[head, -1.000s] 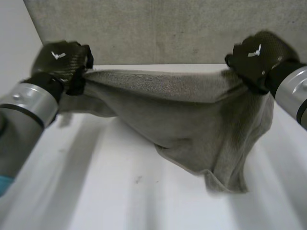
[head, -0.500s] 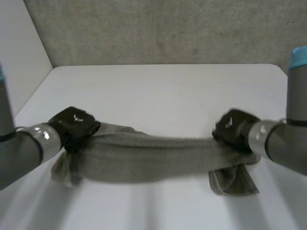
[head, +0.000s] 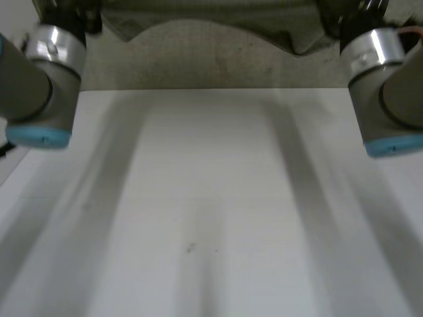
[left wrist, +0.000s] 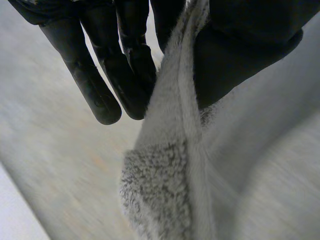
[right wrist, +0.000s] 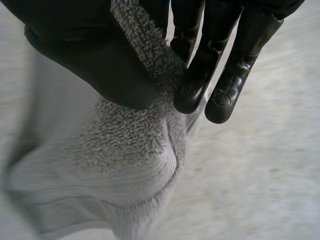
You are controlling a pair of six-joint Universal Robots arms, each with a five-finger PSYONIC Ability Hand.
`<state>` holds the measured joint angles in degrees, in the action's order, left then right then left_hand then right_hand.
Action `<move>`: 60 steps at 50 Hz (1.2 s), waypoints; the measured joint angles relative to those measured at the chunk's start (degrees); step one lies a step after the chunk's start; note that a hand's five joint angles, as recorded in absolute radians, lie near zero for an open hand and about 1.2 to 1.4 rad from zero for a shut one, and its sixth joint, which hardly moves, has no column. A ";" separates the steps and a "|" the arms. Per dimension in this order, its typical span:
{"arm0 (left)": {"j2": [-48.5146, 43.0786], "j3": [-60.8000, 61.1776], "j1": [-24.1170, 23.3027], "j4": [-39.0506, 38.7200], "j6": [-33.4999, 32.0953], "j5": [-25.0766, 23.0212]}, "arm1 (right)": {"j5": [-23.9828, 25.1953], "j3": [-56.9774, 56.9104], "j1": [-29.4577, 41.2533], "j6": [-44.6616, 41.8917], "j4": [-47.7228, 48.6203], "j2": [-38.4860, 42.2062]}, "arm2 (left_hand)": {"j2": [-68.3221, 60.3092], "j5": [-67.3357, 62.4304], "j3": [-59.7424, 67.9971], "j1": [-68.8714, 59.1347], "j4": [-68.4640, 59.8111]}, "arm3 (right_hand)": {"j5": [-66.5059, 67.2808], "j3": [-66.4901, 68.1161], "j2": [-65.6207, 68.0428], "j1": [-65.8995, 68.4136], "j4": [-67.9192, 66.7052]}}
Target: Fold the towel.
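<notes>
The towel [head: 205, 13] was held stretched between the two arms along the upper edge of the head view, up off the white bench [head: 211, 218]. One end was pinched between the thumb and fingers of the left hand [left wrist: 120, 55]. The other end was grasped likewise by the right hand [right wrist: 95, 55], with folded pile hanging beyond its fingertips.

Your towel [left wrist: 160, 190] is rough, looped terry cloth; the left hand [left wrist: 100, 75] and right hand [right wrist: 90, 55] look smooth, slightly glossy; the table [head: 211, 198] below it is matt.
</notes>
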<state>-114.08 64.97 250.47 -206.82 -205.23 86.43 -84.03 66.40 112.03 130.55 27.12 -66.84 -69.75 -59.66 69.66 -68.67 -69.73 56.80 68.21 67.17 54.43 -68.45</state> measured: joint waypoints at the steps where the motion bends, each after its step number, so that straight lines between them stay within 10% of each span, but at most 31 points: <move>1: 0.06 1.38 0.12 0.17 -0.01 -0.42 | 0.34 0.62 -0.03 -0.01 -0.55 0.05 | 0.00 0.00 0.00 0.00 0.00 | 0.00 0.00 0.00 0.00 0.00; 19: -2.85 32.73 1.76 4.44 -4.49 -7.31 | 4.83 16.96 -0.62 -0.69 -24.39 12.05 | 0.00 0.00 0.00 -0.10 0.00 | -0.25 -0.45 -0.28 0.75 0.48; 35: 7.46 42.18 3.69 11.50 -13.71 -7.10 | 5.43 24.90 -5.34 8.16 -32.53 -1.96 | 0.00 0.00 0.00 -0.10 0.00 | -37.65 -39.15 -37.08 -30.15 39.35; 60: 9.79 48.50 4.20 11.29 -13.53 -6.84 | 13.69 18.05 -9.10 -6.34 -31.66 -3.99 | 0.00 0.00 0.00 -0.10 0.00 | -15.23 -14.61 -14.17 -9.74 14.87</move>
<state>-104.28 113.47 254.67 -195.52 -218.76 79.59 -70.35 84.45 102.93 124.21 -4.54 -70.82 -69.75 -59.66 69.66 -68.77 -69.73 41.58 53.60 53.01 44.68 -53.57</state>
